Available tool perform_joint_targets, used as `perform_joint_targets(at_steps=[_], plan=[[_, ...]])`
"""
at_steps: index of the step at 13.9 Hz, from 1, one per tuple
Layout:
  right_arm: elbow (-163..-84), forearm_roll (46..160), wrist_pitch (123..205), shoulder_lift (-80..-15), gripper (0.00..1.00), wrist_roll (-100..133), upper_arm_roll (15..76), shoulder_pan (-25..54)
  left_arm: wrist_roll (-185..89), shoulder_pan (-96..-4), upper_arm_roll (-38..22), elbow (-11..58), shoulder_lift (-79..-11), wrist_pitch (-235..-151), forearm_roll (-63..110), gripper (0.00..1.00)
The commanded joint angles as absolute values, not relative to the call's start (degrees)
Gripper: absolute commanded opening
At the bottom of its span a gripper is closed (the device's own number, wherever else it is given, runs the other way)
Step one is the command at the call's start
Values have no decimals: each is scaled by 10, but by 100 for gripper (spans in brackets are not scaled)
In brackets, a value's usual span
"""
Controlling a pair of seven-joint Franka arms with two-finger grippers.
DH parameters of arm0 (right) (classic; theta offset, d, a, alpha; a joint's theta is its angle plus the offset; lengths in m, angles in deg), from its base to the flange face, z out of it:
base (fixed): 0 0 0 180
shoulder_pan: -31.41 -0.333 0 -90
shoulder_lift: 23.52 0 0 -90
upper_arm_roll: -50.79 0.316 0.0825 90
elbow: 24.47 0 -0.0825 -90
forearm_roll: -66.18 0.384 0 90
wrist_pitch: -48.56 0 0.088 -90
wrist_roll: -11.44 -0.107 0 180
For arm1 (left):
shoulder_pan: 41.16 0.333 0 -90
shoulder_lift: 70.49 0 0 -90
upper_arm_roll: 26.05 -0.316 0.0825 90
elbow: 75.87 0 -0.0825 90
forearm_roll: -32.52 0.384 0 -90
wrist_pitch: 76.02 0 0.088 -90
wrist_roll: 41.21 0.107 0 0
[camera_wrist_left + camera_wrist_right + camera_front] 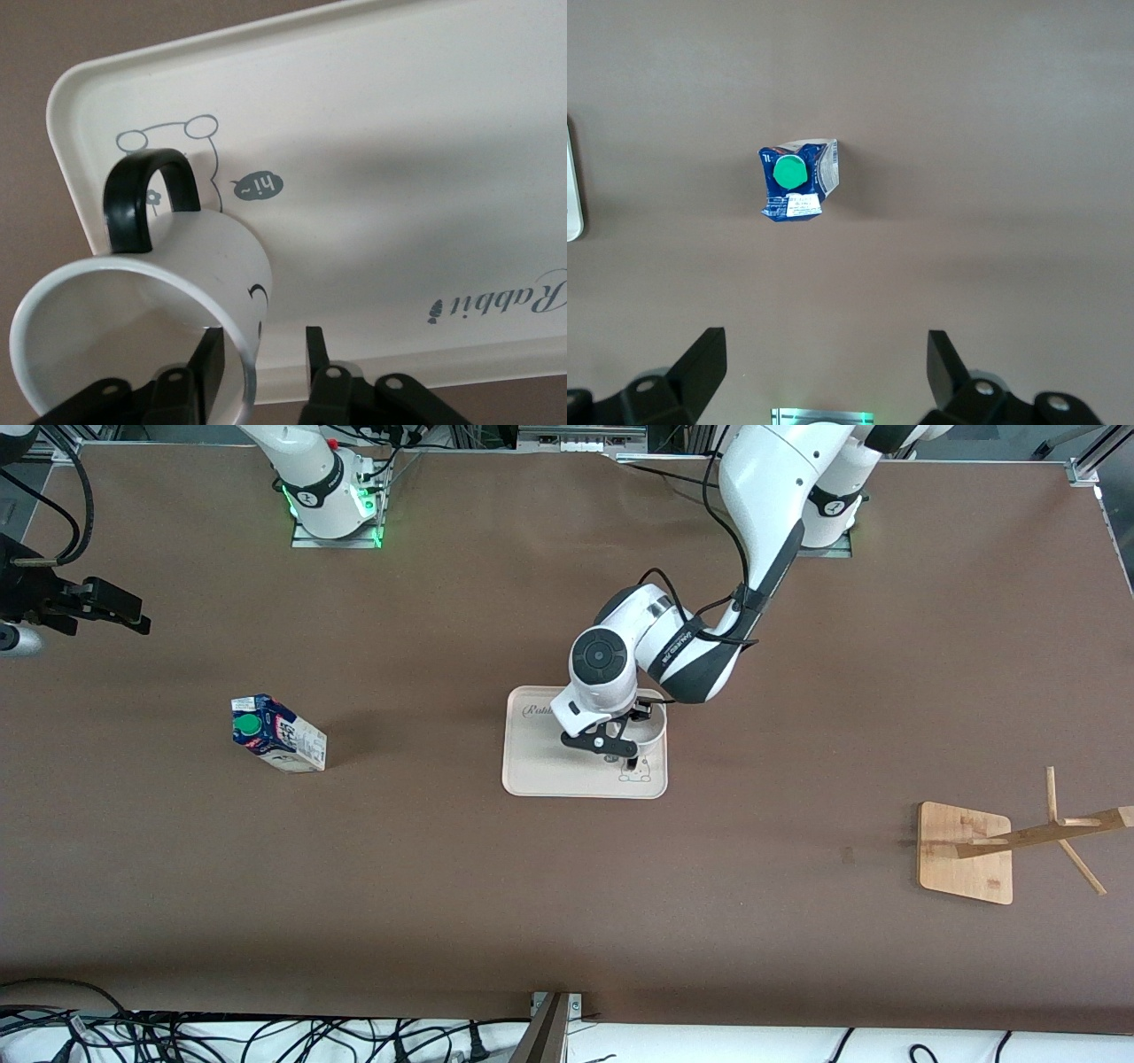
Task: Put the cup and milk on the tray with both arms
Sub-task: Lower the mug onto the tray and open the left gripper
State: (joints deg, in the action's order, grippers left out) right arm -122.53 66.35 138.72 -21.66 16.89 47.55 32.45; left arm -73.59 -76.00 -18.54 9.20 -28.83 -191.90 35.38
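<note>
The white cup point(654, 731) with its black handle stands on the cream tray point(540, 771), at the end toward the left arm, by the rabbit drawing. My left gripper point(620, 755) is down over it. In the left wrist view the cup point(213, 257) sits on the tray point(399, 177), and the left gripper point(263, 359) straddles its rim, one finger inside and one outside with a gap to the wall, open. The milk point(277, 733) stands on the bare table toward the right arm's end. My right gripper point(133, 615) hangs high and open; its wrist view shows the milk point(797, 180) well below the gripper point(826, 354).
A bamboo rack point(966, 852) with a leaning pole stands toward the left arm's end, nearer the front camera than the tray. Cables lie along the table's near edge. A corner of the tray point(571, 195) shows at the edge of the right wrist view.
</note>
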Motion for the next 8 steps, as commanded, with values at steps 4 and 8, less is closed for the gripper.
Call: perform_joint_targets(at_steps=[4, 8], plan=[[-1200, 665, 1327, -230, 100, 173, 480, 325, -732, -754, -193, 32, -330, -1849, 331, 100], [-1177, 662, 1330, -267, 100, 173, 482, 311, -725, -721, -194, 36, -387, -1784, 334, 100]])
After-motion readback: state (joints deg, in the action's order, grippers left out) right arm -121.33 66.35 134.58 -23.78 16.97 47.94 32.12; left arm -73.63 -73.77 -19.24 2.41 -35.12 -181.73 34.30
